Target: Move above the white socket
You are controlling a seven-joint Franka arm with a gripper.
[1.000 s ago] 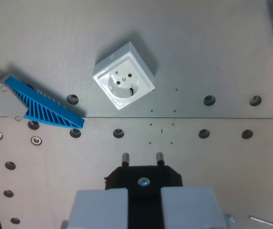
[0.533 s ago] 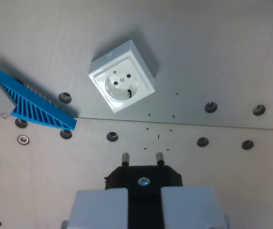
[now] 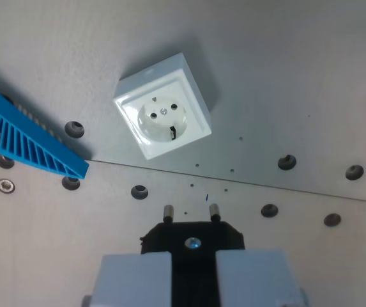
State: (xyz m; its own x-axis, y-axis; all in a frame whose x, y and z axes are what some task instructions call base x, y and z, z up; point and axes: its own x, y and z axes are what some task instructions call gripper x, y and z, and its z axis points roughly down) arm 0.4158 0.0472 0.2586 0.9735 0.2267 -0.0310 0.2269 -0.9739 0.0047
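The white socket (image 3: 163,118) is a square box with a round two-hole face, lying turned at an angle on the grey plate, in the upper middle of the wrist view. My gripper (image 3: 193,257) fills the bottom centre, its two grey fingers (image 3: 138,275) shut on a black plug (image 3: 192,238). The plug's two metal pins (image 3: 167,212) point up the picture toward the socket. The socket sits above and slightly to the wrist view's left of the pins, with a gap between them.
A blue ribbed plastic part (image 3: 32,141) lies at the wrist view's left, partly cut by the edge. A seam (image 3: 285,185) crosses the grey plate (image 3: 297,77) below the socket. Several screw holes (image 3: 287,160) and bolts (image 3: 5,185) dot the surface.
The camera has moved: the whole scene has turned a little clockwise. The socket now looks a little larger and nearer the plug's pins. The grip on the plug is unchanged.
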